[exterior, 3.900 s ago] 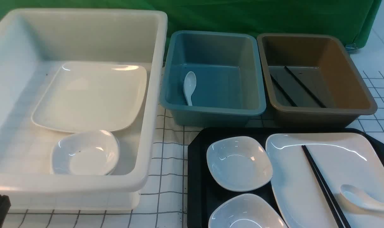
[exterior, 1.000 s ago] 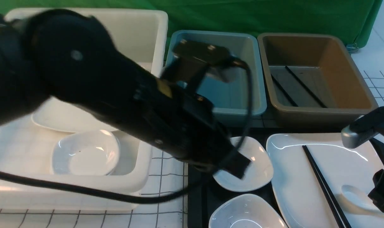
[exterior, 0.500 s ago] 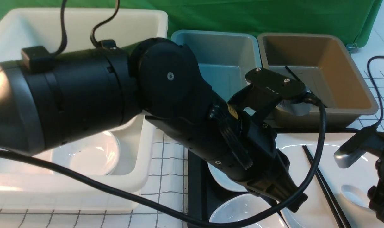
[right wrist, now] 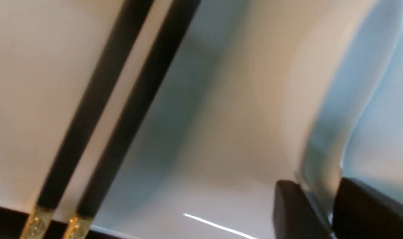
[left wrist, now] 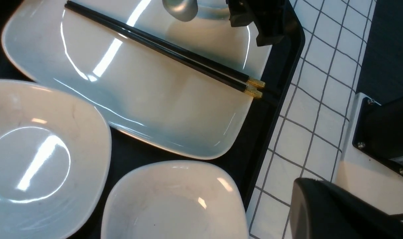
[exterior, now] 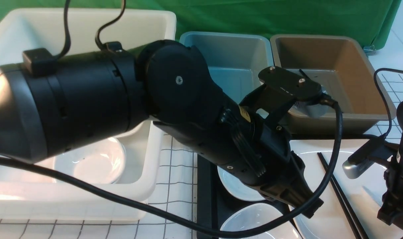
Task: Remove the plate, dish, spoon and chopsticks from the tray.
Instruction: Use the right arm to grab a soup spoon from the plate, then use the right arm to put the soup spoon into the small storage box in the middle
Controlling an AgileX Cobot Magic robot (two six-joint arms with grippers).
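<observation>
Starting far left: logging a deep white tub [exterior: 156, 146] sitting on a white tablecloth [exterior: 178, 179] ruled in a dark grid, with a small white dish [exterior: 95, 166] lying inside it. Noting a green cloth backdrop [exterior: 271, 16] hanging behind all the tubs and filling the background.

Tracking the left arm [exterior: 121, 99], bulky and black, reaching from the left foreground across the white tub's near corner and down toward the tray [exterior: 205, 186]. Finding the tray lying flat on the grid cloth, just in front of a blue tub [exterior: 228, 56] and a brown tub [exterior: 354, 66] standing side by side.

Counting two more small white dishes on the tray's left part, a farther dish [exterior: 233, 187] and a nearer dish [exterior: 254, 220], both partly hidden by the arm. Reading the left gripper [exterior: 311, 207] as pressed together with nothing in it, hanging well above the left edge of the plate [exterior: 364, 202].

Moving right: placing the plate on the tray's right part. Seeing the chopsticks [exterior: 341, 199] lying side by side across it, gold-tipped ends reaching just over the near rim in the left wrist view. Catching the spoon [right wrist: 327, 156] on the plate, right of the chopsticks, hidden in the front view. Finding the right gripper [exterior: 394, 219] down on it, jaws still open and closing around the spoon's raised edge, though the right wrist view is blurred.
</observation>
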